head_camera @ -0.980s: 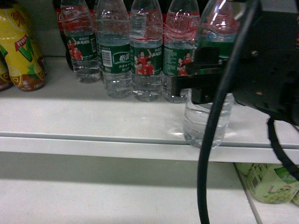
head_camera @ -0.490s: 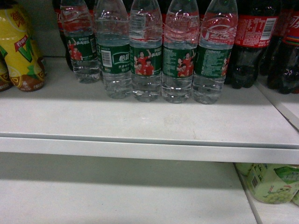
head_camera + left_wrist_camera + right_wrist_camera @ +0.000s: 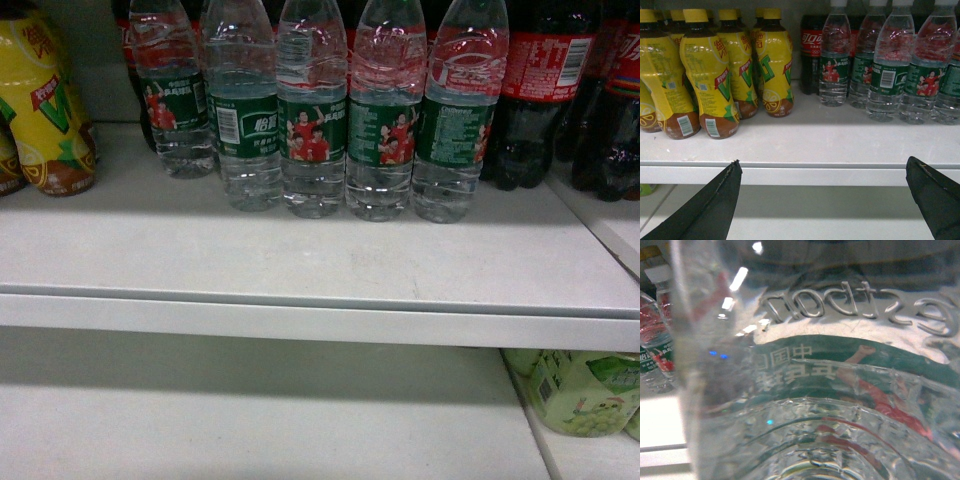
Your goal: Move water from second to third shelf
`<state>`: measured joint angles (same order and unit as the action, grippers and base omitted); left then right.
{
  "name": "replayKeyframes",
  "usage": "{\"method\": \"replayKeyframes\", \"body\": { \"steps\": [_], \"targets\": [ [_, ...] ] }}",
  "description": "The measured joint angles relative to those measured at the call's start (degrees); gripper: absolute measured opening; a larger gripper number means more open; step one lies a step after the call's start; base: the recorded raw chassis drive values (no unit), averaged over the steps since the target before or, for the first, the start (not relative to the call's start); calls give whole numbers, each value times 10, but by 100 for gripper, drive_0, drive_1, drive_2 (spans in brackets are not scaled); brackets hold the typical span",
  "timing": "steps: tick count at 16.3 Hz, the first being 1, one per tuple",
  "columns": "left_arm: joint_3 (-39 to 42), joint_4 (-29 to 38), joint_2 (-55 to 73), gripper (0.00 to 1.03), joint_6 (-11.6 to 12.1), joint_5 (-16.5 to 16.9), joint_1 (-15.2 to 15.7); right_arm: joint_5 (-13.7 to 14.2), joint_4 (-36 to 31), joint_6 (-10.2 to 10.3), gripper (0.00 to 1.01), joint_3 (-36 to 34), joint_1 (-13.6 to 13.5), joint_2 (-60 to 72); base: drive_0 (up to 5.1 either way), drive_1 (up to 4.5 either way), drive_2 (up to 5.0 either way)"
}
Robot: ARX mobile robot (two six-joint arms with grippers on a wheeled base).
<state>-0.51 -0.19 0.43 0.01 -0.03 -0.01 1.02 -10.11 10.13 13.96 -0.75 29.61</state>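
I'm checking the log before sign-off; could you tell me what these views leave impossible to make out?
- Right gripper: absent from the head view; in the right wrist view a water bottle fills the frame, hiding its fingers.
- Which shelf that bottle is at: blocked likewise.
- Left gripper: only fingertips, cut by the bottom edge.
- Cola bottles: caps cut off at the head view's top.

yellow drink bottles (image 3: 715, 75) stand at the frame's left, dark cola bottles (image 3: 540, 90) upper right, pale green bottles (image 3: 580, 390) lower right.
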Motion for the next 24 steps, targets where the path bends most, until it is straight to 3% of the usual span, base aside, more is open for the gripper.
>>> {"method": "replayKeyframes", "body": {
  "steps": [4,9,13,24],
  "targets": [
    [0,0,0,98,0,0,0,-38,89,25,44,15,23,-90,0,0,0],
    [0,0,0,98,0,0,0,-41,145,36,44,35,-14,-146,0,0,0],
    [0,0,0,98,0,0,0,-14,153,38,44,36,-57,-135,0,0,0],
    [0,-1,0,98,0,0,0,-5,153,40,44,36,-56,-132,0,0,0]
  ]
}}
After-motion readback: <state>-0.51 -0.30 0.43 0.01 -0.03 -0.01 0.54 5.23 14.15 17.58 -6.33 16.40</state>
